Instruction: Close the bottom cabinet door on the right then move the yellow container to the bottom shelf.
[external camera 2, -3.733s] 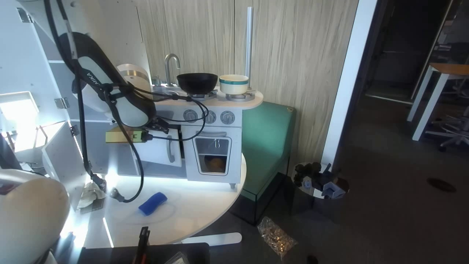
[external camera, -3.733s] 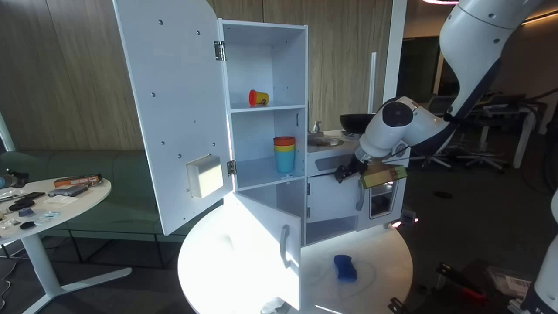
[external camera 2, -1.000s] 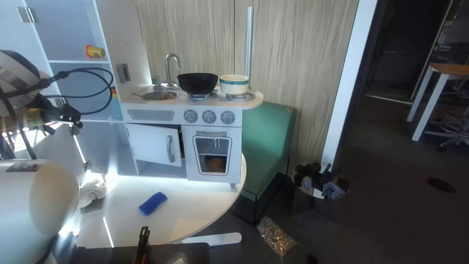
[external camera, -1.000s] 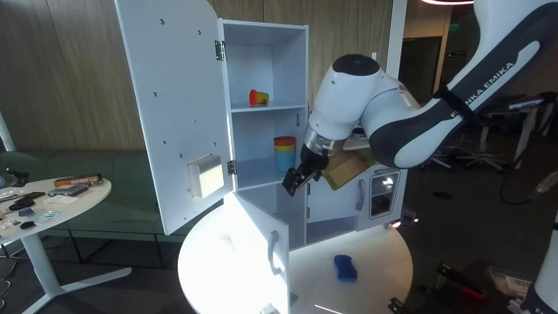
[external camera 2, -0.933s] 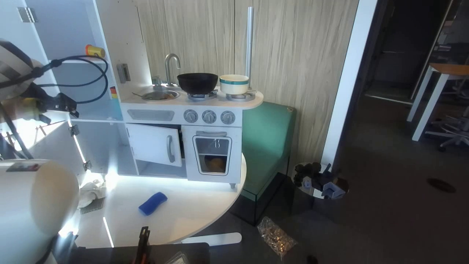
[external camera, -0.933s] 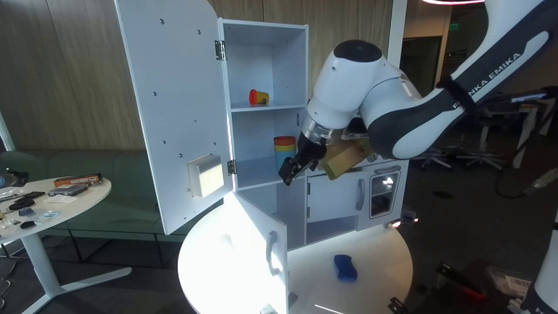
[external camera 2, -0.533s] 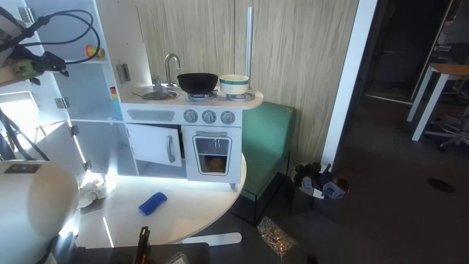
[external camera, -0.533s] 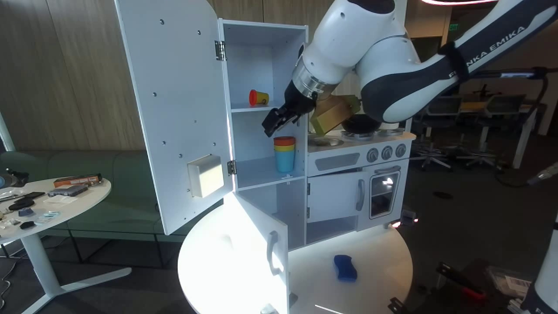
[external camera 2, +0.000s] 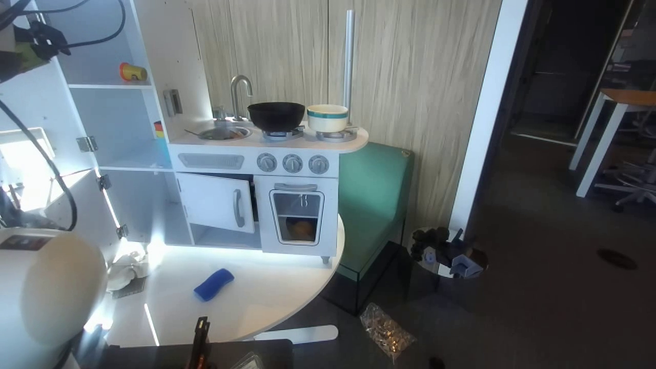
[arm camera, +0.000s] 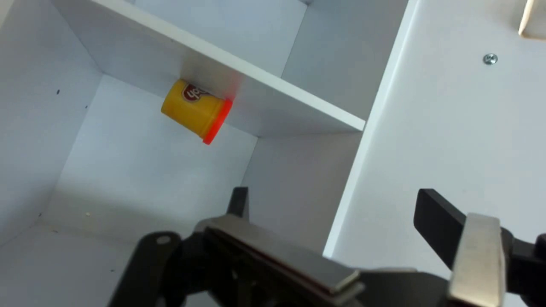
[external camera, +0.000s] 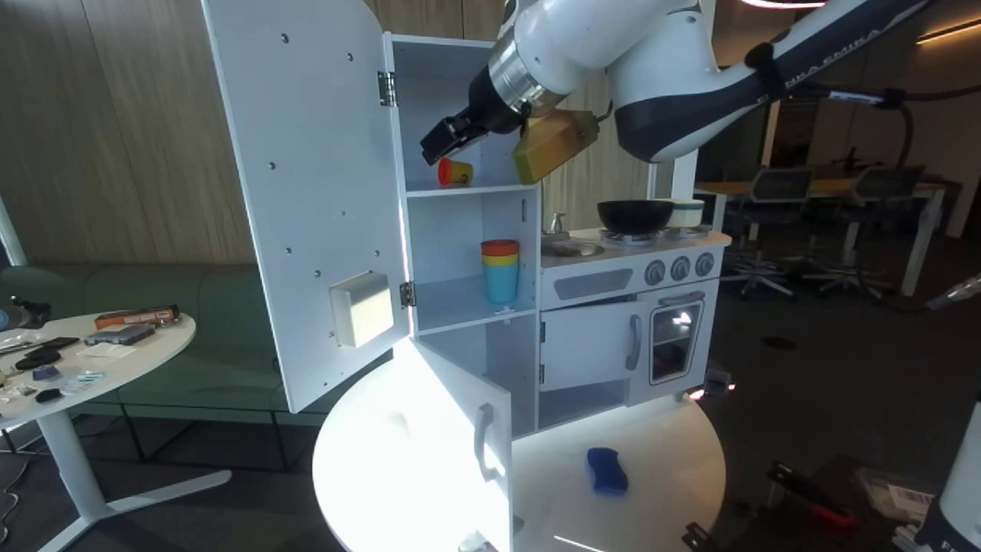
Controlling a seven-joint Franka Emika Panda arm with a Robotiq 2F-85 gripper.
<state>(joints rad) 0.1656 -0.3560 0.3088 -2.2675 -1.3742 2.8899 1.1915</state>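
Note:
The yellow container lies on its side with its red lid on the higher shelf board; it also shows in an exterior view and in the wrist view. The bottom shelf is the white board below, also in an exterior view. My gripper is in front of the upper compartment, near the container in the picture but not around it. Its fingers are wide apart with nothing between them. The small right cabinet door under the sink stands slightly ajar at its handle side.
Stacked cups stand on the bottom shelf's right side. The tall upper door is swung open to the left. The lower left door is open towards the front. A black pan is on the stove. A blue sponge lies on the round table.
The arm has risen from the low cabinet front to the upper shelf level, moving left in an exterior view. The lower left door has swung slightly. The yellow container has not moved.

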